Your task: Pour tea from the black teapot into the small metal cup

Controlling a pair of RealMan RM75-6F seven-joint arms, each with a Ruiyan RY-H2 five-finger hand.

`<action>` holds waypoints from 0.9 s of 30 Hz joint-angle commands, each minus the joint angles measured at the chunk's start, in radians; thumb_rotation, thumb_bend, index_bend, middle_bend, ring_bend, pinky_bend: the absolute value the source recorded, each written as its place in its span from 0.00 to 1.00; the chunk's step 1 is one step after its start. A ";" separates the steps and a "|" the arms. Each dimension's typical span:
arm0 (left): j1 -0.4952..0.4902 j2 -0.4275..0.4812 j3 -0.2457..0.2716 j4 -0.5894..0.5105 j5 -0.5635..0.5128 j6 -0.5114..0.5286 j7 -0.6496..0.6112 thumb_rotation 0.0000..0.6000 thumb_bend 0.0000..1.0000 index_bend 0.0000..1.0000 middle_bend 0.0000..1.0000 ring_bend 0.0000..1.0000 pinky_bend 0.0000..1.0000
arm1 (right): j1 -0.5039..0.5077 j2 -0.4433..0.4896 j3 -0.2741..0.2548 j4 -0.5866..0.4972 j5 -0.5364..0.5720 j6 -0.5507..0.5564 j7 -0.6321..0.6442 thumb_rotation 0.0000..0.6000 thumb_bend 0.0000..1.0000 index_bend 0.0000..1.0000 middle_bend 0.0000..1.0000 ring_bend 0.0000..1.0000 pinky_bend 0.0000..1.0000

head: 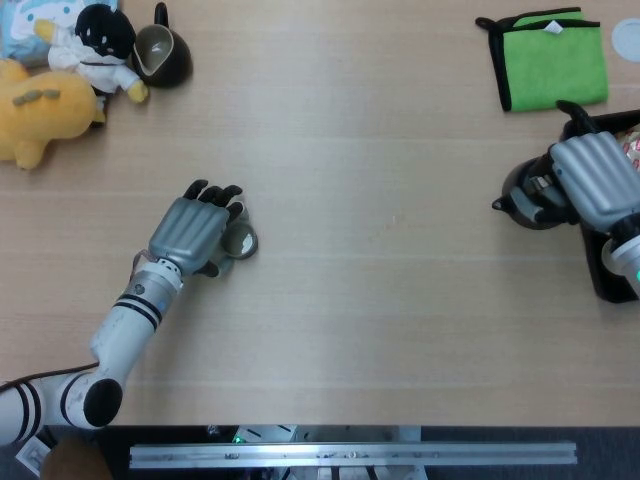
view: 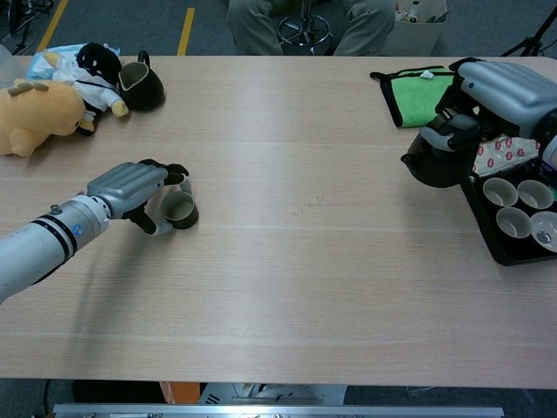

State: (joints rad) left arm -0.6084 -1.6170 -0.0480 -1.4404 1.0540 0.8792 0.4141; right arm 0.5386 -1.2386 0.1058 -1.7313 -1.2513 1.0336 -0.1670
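A: Teapot is held up over the table's right side, just beside the tray. Right hand is wrapped over its handle end; firm grip or not, I can't tell.

B: Cup?

A: Cup is upright, left of centre, well apart from the pot. Left hand curls around it, fingers touching the wall, steadying it.

B: Step?

A: Looks like grasp and pickup, no pour yet. Next: carry the pot across to the cup, spout over the rim, tilt slowly.

B: Contents?

A: Cup looks empty. Pot's fill is hidden. Tray holds several white cups, seemingly empty. A black pitcher stands far left.
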 commanded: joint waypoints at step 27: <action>-0.097 -0.036 -0.068 -0.070 -0.079 -0.024 0.016 1.00 0.29 0.37 0.14 0.15 0.08 | -0.008 0.014 0.012 -0.042 0.002 0.019 -0.010 0.86 0.37 1.00 0.93 0.84 0.08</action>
State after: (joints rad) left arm -0.7015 -1.6489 -0.1128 -1.5086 0.9791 0.8565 0.4257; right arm 0.5305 -1.2251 0.1169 -1.7726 -1.2501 1.0524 -0.1769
